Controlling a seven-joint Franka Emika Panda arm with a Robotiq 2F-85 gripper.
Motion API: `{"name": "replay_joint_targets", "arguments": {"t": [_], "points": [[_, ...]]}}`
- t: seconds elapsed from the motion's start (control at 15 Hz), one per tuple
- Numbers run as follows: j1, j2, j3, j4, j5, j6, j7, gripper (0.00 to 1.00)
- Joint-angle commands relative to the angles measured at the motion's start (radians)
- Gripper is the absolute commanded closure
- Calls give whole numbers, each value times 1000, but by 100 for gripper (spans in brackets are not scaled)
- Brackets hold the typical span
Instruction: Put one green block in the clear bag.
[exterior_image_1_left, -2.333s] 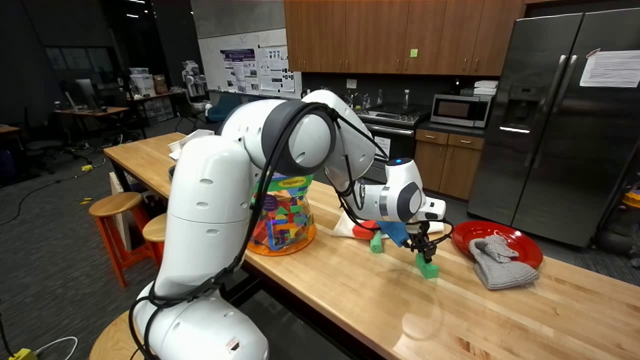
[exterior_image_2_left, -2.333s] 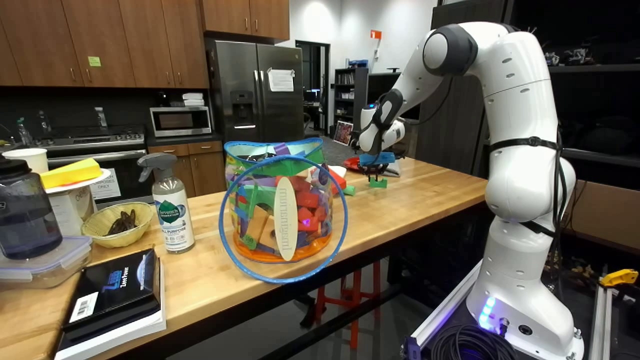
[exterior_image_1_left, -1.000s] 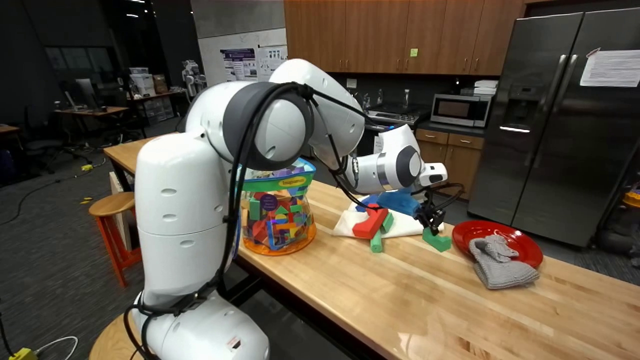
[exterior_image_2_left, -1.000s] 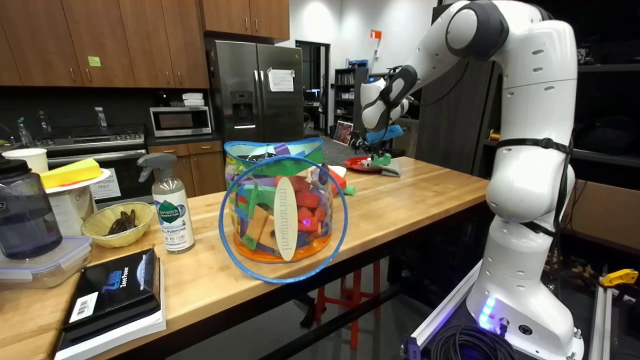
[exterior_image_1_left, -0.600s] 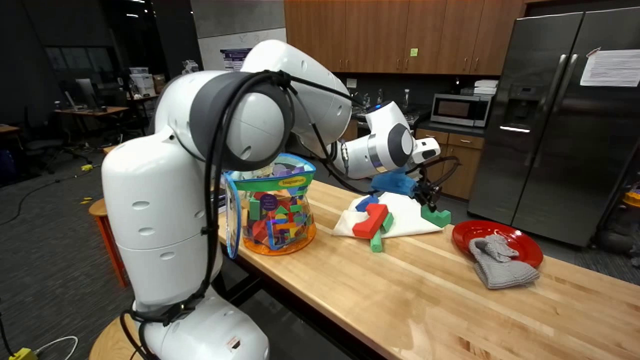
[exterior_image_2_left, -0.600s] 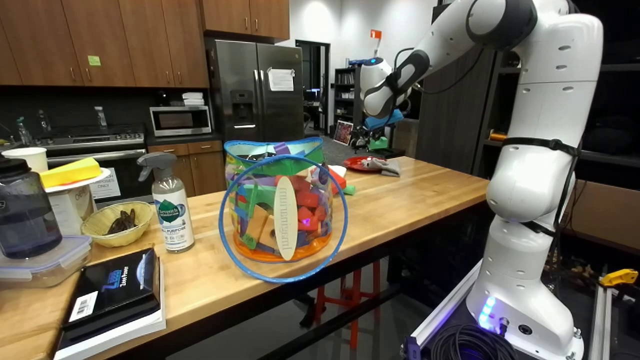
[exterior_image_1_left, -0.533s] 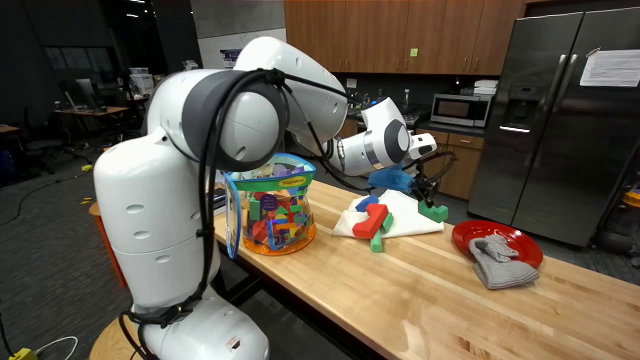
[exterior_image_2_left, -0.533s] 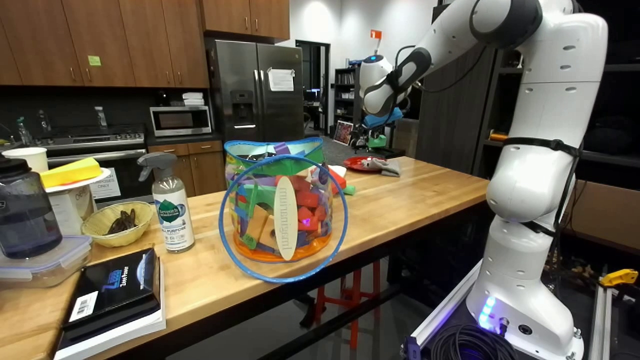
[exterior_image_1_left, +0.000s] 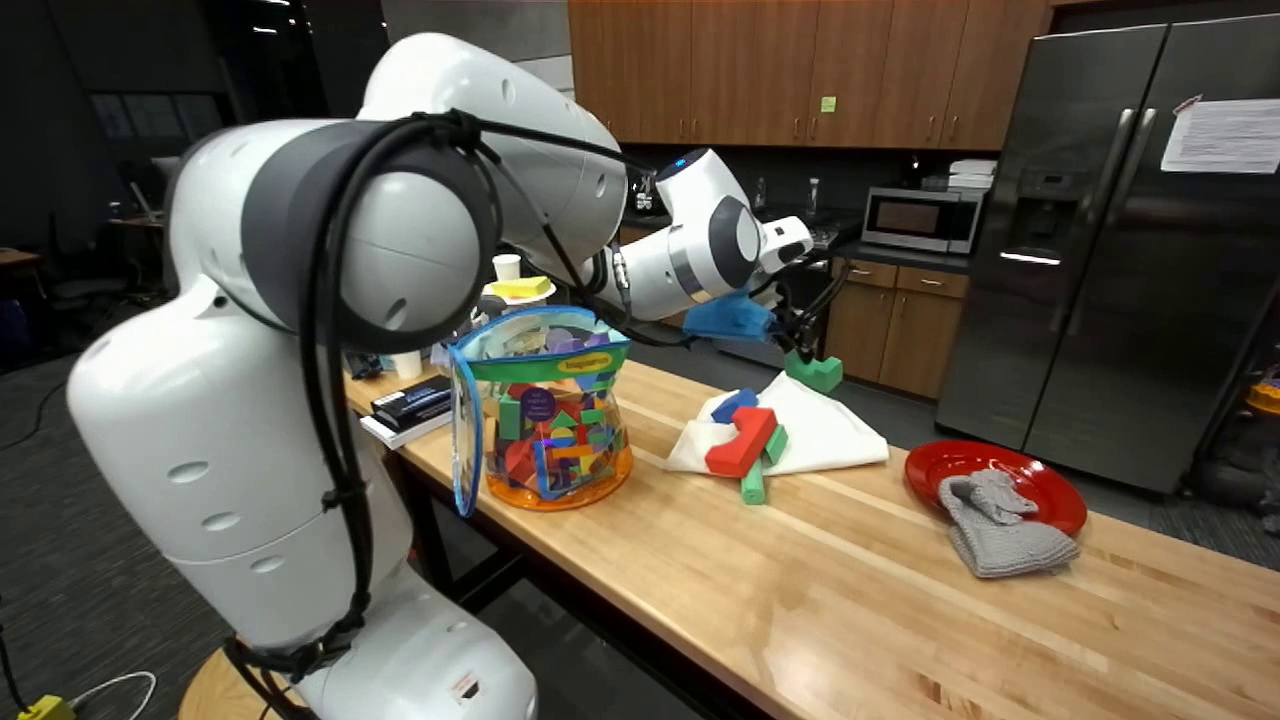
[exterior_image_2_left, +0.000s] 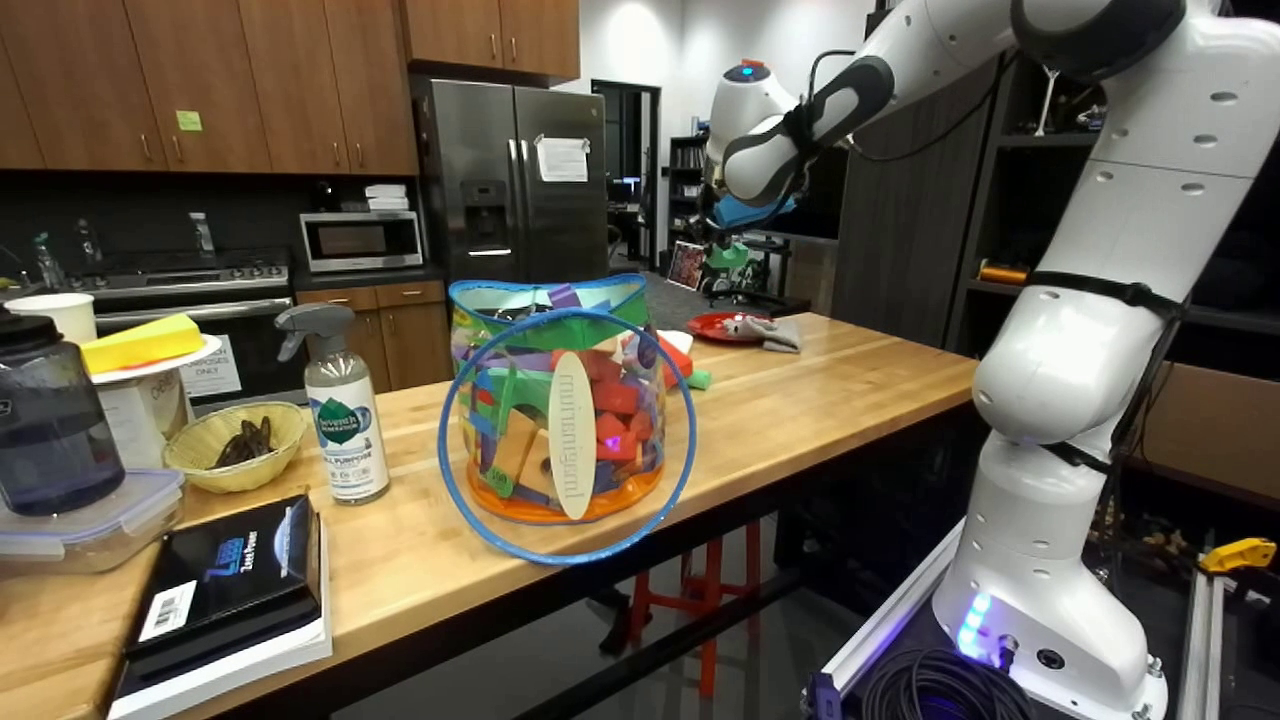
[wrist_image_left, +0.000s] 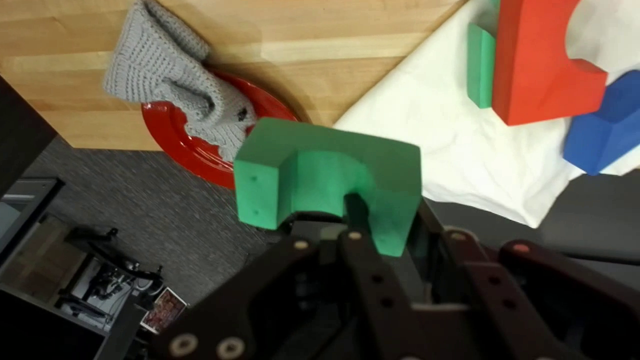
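Got the end effector (wrist_image_left: 391, 220) clamped on the green block (wrist_image_left: 327, 165), pinching one leg of that chunky notched shape, best seen in the wrist view. Held up off the counter (exterior_image_1_left: 950, 600) in both exterior views, well apart from the clear bag (exterior_image_1_left: 525, 368). Hanging right over the counter, not out past the edge. As for the bag: standing upright on the counter, full of multicolored blocks (exterior_image_1_left: 560, 450), with the round blue-edged lid (exterior_image_2_left: 570, 437) hanging down one side.

Also spotted in an exterior view: a red block (exterior_image_1_left: 740, 445) lying on a white cloth (exterior_image_1_left: 825, 430), plus a blue block (exterior_image_1_left: 735, 404) just beside it, a small green piece (exterior_image_1_left: 775, 445) right alongside and a green rod (exterior_image_1_left: 753, 487) poking out past the cloth's edge. Farther along, can see a red plate (exterior_image_1_left: 1065, 500) with a gray knit cloth (exterior_image_1_left: 1010, 545) draped over the rim and down onto the counter. On the bag's other side from the plate, can make out a spray bottle (exterior_image_2_left: 345, 430), a little yellow basket (exterior_image_2_left: 225, 478) and a black box (exterior_image_2_left: 230, 570) lying flat. Way in back, can see a dark gray fridge (exterior_image_1_left: 1050, 320).
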Motion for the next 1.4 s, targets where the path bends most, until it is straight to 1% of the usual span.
{"name": "replay_joint_targets", "arguments": {"t": [0.0, 0.27, 0.67, 0.93, 1.2, 1.33], "points": [[-30, -94, 51, -70, 19, 77, -8, 94], [-31, -157, 98, -127, 72, 161, -32, 94], [8, -224, 176, -201, 222, 276, -117, 94], [69, -244, 203, -238, 338, 363, -206, 94], [158, -238, 197, -254, 451, 425, -312, 94], [212, -231, 182, -261, 505, 444, -370, 94]]}}
